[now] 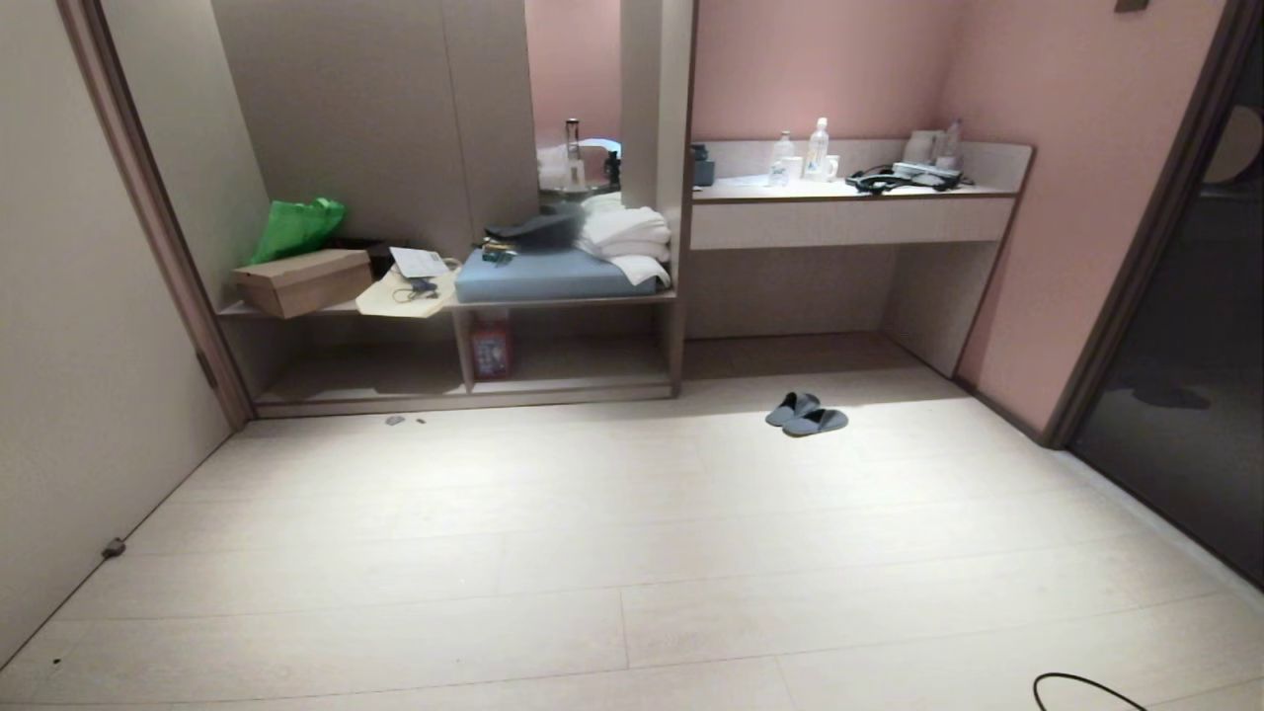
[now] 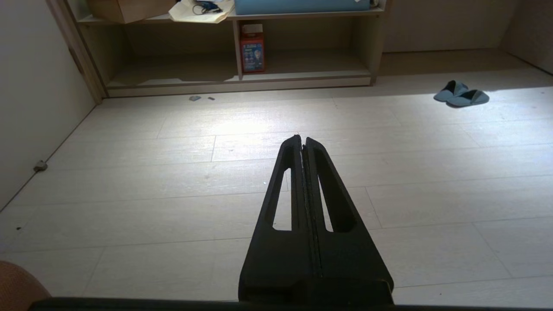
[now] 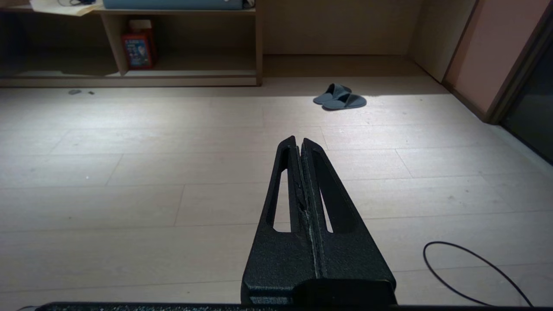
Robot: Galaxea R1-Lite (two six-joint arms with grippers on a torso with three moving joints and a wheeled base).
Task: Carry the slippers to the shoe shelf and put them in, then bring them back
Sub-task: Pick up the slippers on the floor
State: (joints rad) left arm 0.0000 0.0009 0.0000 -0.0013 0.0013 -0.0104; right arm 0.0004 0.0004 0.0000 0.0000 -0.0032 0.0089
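the slippers [image 1: 807,415] lie side by side on the floor [image 1: 592,553], right of the shoe shelf [image 1: 464,370]. left gripper [image 2: 302,139] and right gripper [image 3: 298,140] have fingers pressed together, empty. the robot should drive close, spread its fingers, then pinch both uppers squarely.

Two grey-blue fabric slippers [image 1: 807,416], one brown cardboard box [image 1: 304,280], one red carton [image 1: 490,348], two clear plastic bottles [image 1: 816,148].
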